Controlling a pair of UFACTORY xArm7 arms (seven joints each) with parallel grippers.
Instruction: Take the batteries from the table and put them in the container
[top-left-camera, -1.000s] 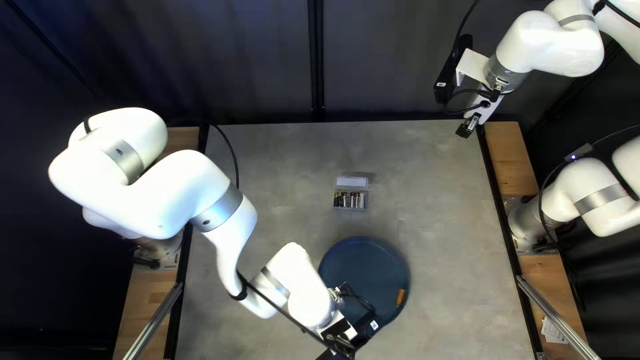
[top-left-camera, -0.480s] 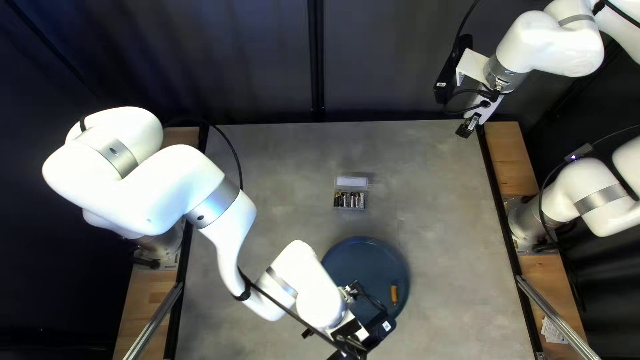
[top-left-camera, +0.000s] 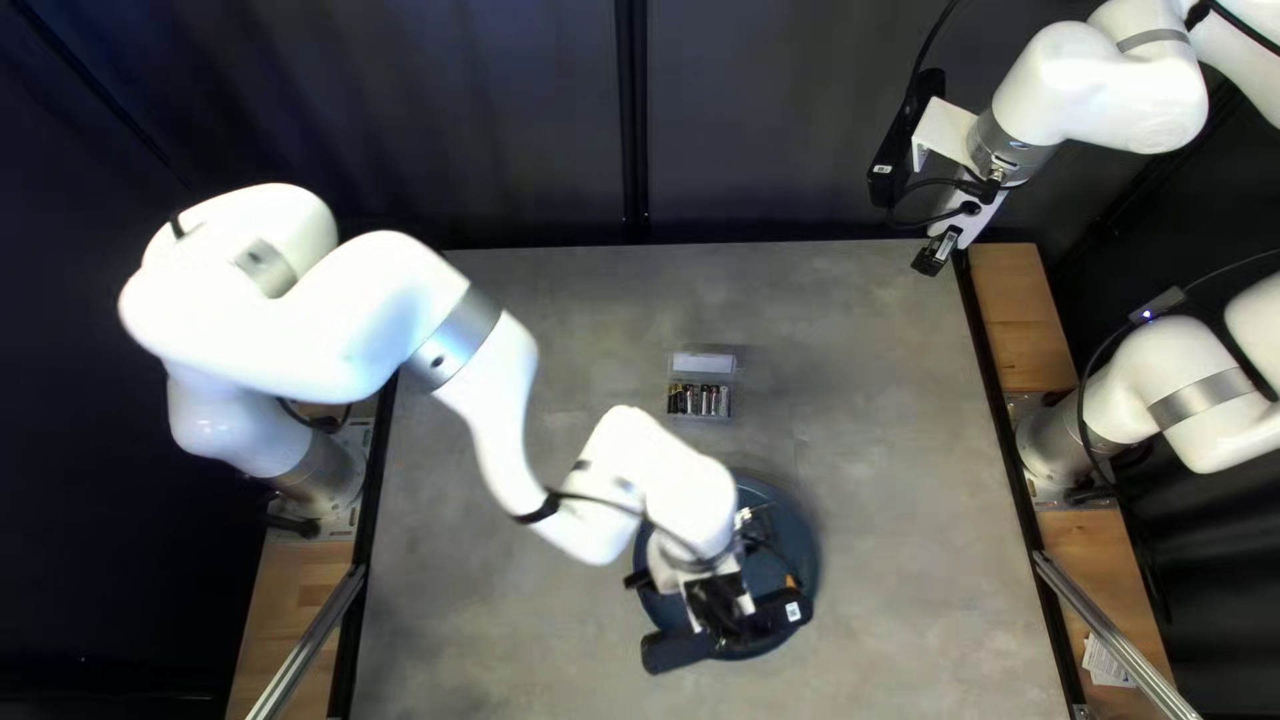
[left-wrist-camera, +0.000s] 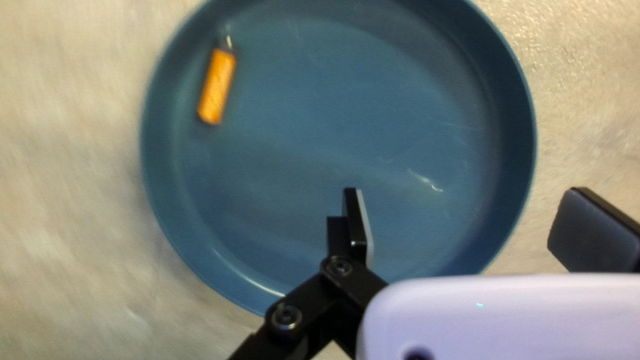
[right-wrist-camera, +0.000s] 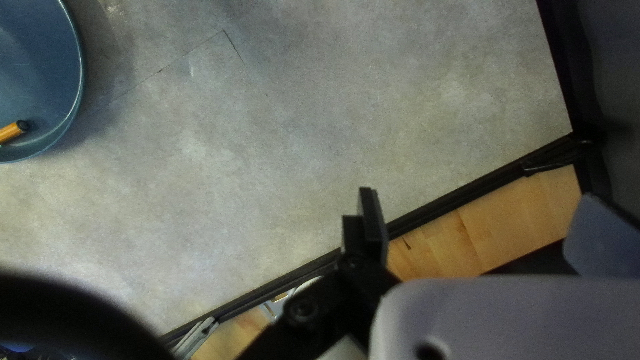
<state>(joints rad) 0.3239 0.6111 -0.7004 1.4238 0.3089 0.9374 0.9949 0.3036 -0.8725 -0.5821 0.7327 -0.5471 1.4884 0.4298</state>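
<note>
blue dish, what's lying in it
An orange cylinder, likely a battery, lies on its side near the wall of the dish. My left gripper, jaws open, hides part of the dish; what's under there I can't see.

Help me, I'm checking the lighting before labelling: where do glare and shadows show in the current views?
Left wrist view: pale glints on the blue dish, one on its floor and a curved one along its near wall, none hiding the orange battery; right wrist view: a soft shadow on the table beside the dish; top left view: a faint shadow beside the battery case.
</note>
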